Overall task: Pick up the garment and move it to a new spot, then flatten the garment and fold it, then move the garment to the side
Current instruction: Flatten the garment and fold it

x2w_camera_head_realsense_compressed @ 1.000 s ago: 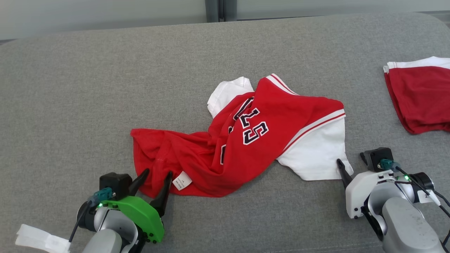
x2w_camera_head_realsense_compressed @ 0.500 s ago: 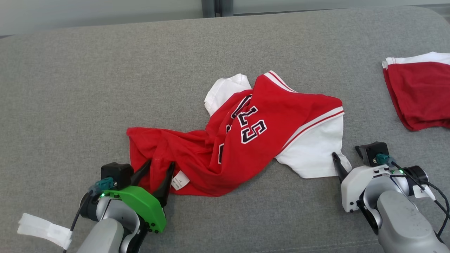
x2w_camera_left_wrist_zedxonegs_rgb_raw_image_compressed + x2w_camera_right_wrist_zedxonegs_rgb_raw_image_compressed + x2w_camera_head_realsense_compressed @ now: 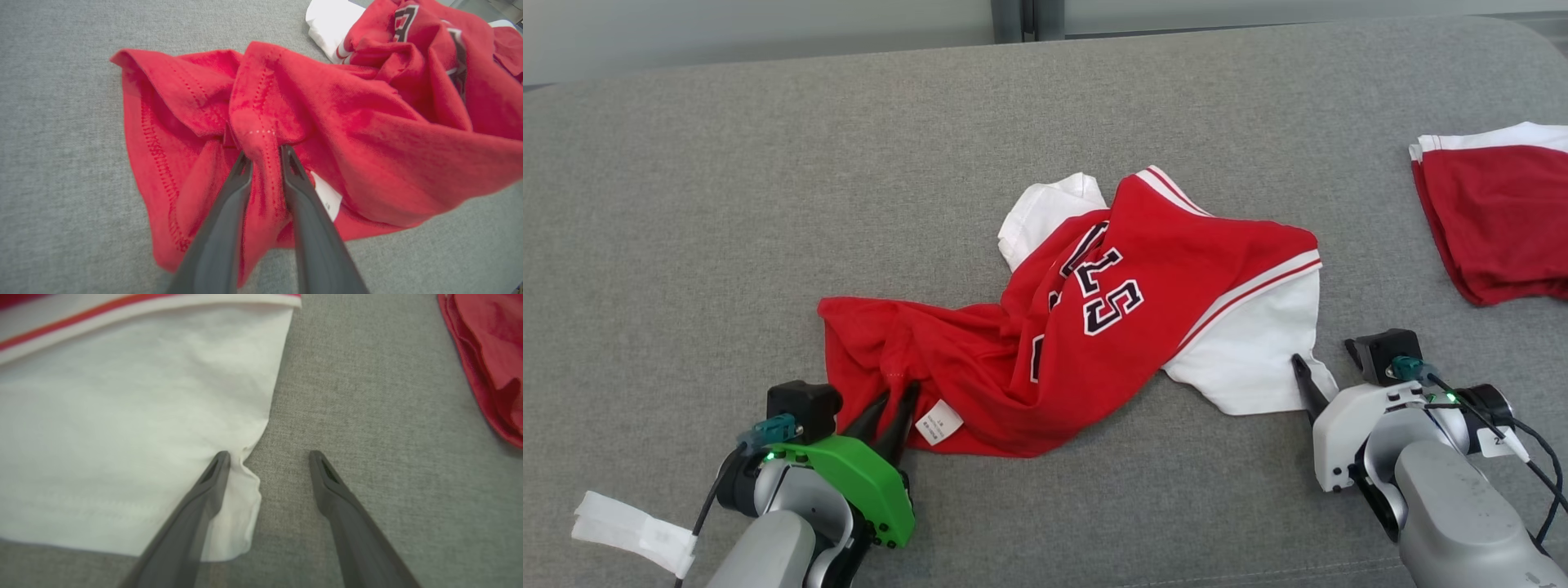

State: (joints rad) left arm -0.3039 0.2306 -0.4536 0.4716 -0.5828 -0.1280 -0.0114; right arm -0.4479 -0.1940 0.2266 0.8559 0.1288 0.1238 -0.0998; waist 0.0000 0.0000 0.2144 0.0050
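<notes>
We see the garment (image 3: 1111, 327), a red jersey with white sleeves and dark numerals, lying crumpled in the middle of the grey cloth-covered bench (image 3: 727, 204), its red hem trailing toward the lower left of the head view and one white sleeve (image 3: 1250, 359) spread toward the lower right. The left gripper (image 3: 264, 152) sits at the hem end, its jaws drawn in and closing on a raised ridge of red cloth, just beside the small white label (image 3: 938, 423). We take a pinched fold there to be a firmer hold than a flat edge. The right gripper (image 3: 269, 454) sits at the sleeve's lower corner with its jaws apart, one finger resting on the white cloth and the other over bare bench, so the sleeve's edge runs between them. We judge it is placed to close on that corner. Holds at two far ends would let the jersey be lifted stretched, not bunched. A second red garment (image 3: 1494, 220) lies folded at the right edge, well apart, so we think the pick-up is only beginning.
</notes>
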